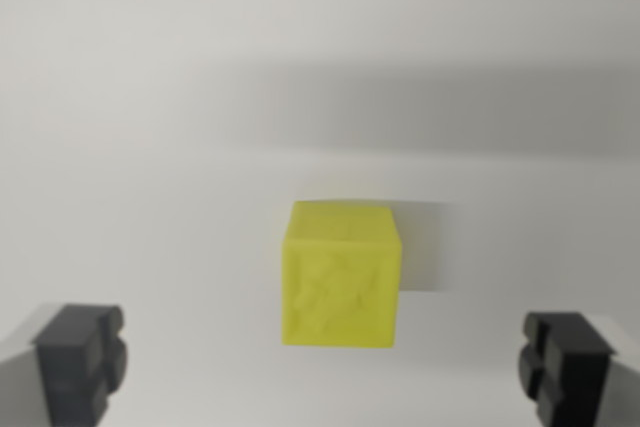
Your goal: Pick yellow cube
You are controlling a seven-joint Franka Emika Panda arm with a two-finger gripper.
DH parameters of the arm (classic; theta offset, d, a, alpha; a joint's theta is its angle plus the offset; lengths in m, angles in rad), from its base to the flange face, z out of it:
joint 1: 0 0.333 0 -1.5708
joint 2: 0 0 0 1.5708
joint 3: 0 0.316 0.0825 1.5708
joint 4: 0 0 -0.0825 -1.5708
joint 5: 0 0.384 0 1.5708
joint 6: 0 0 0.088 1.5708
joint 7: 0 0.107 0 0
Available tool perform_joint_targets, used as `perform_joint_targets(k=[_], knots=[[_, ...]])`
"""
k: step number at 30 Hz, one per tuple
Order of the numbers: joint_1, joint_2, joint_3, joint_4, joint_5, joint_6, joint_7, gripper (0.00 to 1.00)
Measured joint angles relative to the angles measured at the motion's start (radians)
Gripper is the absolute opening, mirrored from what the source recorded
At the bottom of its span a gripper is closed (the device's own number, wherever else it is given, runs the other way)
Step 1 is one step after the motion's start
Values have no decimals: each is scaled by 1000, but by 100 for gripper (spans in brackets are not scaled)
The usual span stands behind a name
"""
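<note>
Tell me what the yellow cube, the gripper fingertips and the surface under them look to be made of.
Yellow cube: probably matte plastic, possibly 3D-printed; its front face carries a raised relief and shows no gloss. Gripper fingertips: dark, dull, blocky pads, likely rubber or plastic; the blur leaves it open. Surface: smooth, plain white, matte, taking soft shadows; material unclear.

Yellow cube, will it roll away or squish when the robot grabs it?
The yellow cube probably won't roll: it sits on a flat face with square edges. It looks solid and stiff, so squishing seems unlikely. Its front face looks bumpy, which may help grip. The end effector is open, a finger on each side, not touching it.
</note>
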Motion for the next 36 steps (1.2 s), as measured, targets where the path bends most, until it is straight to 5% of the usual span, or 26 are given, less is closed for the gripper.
perform_joint_targets(k=[36], knots=[[-5, 119, 0, -197, 10, 346, -15, 100]])
